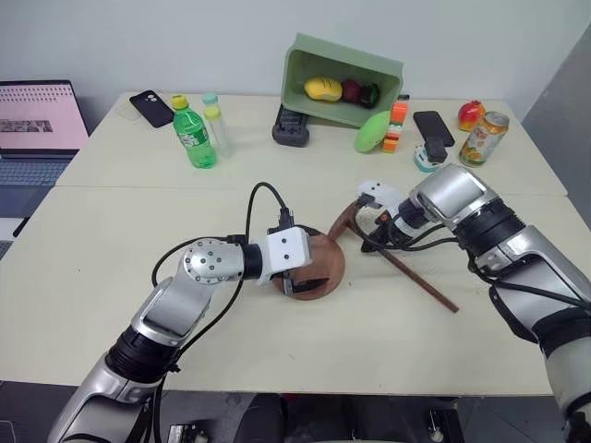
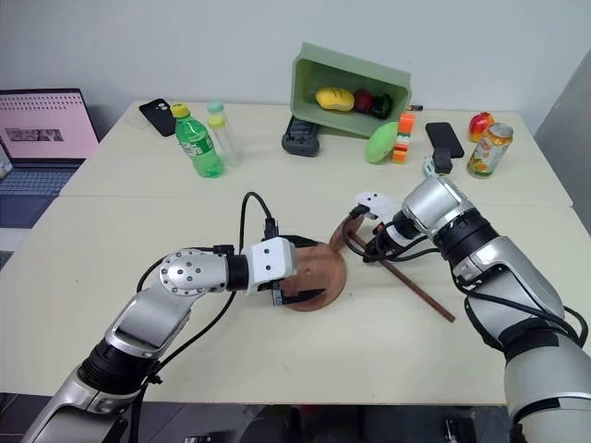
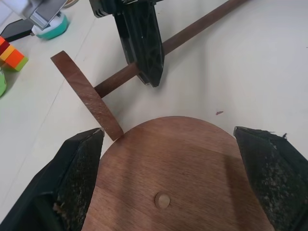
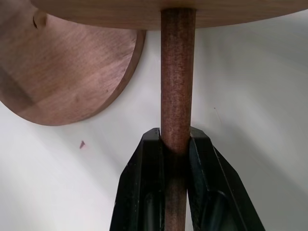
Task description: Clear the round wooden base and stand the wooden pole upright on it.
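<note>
Lying flat on the pale tabletop (image 1: 138,305) in the head views, the round reddish-brown wooden base (image 1: 323,268) is seen near the middle, w/ the left gripper (image 1: 300,277) set low over its near-left part, black fingers spread wide and nothing held. Just right of it, the long dark-brown wooden pole w/ a disc fixed at one end (image 1: 420,281) is laid on the table, disc end toward the base, and its rod is clamped close to that disc by the right gripper (image 1: 374,242). At the back a green bin w/ toy fruit (image 1: 340,78), a green soda bottle (image 1: 193,136), a drink can (image 1: 483,137) and a laptop (image 1: 37,120) are seen. In the left wrist view, the base (image 3: 168,168) w/ its small centre hole is framed btwn the two open fingers (image 3: 72,178); the pole's disc (image 3: 86,96) is stood on edge, its rim meeting the base's edge, and the rod is pinched by the right gripper (image 3: 149,79). In the right wrist view, the rod (image 4: 177,72) is shown squeezed btwn the closed black fingers (image 4: 144,192), w/ the base (image 4: 62,67) off to one side.
</note>
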You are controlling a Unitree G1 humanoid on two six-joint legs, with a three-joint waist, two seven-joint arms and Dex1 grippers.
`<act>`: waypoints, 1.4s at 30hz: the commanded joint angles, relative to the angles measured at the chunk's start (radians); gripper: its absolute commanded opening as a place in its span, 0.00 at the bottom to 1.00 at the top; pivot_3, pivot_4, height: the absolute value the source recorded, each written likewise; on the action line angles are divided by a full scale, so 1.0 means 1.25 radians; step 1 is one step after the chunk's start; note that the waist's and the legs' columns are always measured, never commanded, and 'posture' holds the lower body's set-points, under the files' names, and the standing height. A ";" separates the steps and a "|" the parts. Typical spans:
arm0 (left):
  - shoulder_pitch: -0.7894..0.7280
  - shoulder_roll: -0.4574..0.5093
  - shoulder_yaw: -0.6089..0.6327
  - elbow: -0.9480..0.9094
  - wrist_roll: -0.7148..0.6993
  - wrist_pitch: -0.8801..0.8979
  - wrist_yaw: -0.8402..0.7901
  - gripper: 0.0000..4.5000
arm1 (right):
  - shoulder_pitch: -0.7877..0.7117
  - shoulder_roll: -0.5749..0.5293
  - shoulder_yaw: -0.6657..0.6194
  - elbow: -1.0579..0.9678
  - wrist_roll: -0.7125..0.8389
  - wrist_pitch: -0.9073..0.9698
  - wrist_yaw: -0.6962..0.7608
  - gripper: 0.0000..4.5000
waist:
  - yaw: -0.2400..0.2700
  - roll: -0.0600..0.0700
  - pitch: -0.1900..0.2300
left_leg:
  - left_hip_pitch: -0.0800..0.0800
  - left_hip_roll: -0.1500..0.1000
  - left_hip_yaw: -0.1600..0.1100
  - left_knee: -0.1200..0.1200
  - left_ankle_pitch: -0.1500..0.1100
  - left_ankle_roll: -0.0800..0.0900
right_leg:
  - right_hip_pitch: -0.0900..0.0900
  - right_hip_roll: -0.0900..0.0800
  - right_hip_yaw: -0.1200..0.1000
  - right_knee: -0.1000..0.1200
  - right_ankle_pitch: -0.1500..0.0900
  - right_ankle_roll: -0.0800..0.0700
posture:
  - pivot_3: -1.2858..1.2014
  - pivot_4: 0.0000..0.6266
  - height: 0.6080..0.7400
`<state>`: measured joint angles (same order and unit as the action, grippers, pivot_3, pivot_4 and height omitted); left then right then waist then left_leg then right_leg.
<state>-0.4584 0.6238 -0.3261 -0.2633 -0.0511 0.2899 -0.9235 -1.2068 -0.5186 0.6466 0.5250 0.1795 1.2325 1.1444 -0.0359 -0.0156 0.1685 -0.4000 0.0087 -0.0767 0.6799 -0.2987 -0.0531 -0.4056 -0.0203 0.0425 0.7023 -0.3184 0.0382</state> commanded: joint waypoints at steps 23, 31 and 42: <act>0.204 0.272 0.319 -0.049 -0.198 0.048 -0.171 1.00 | 0.416 0.272 -0.578 -0.856 0.233 -0.385 -0.352 0.05 | 0.001 0.001 0.000 | 0.001 0.001 -0.001 -0.001 -0.001 0.002 | 0.000 0.001 -0.001 0.002 0.000 0.000 | 0.52 0.24 1.00; 0.177 0.280 0.290 -0.051 -0.179 0.052 -0.165 1.00 | 0.471 0.295 -0.466 -0.767 0.187 -0.566 -0.353 0.05 | -0.005 0.001 0.001 | 0.001 0.001 -0.001 -0.001 -0.001 0.001 | 0.000 0.002 -0.001 0.003 0.000 0.000 | 0.52 0.24 1.00; 0.162 0.278 0.279 -0.066 -0.175 0.065 -0.167 1.00 | 0.492 0.304 -0.406 -0.704 0.178 -0.655 -0.368 0.05 | -0.010 0.001 0.001 | 0.001 0.001 -0.001 -0.001 -0.001 0.001 | 0.000 0.002 -0.001 0.003 0.000 0.000 | 0.52 0.24 1.00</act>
<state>-0.2341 0.9598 0.0248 -0.3098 -0.2625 0.3688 -1.1282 -0.5958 -0.1478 0.1276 -0.3431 0.4044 0.4506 0.6897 -0.0479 -0.0141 0.1692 -0.3987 0.0105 -0.0780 0.6789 -0.2996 -0.0514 -0.4057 -0.0181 0.0412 0.7060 -0.3187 0.0377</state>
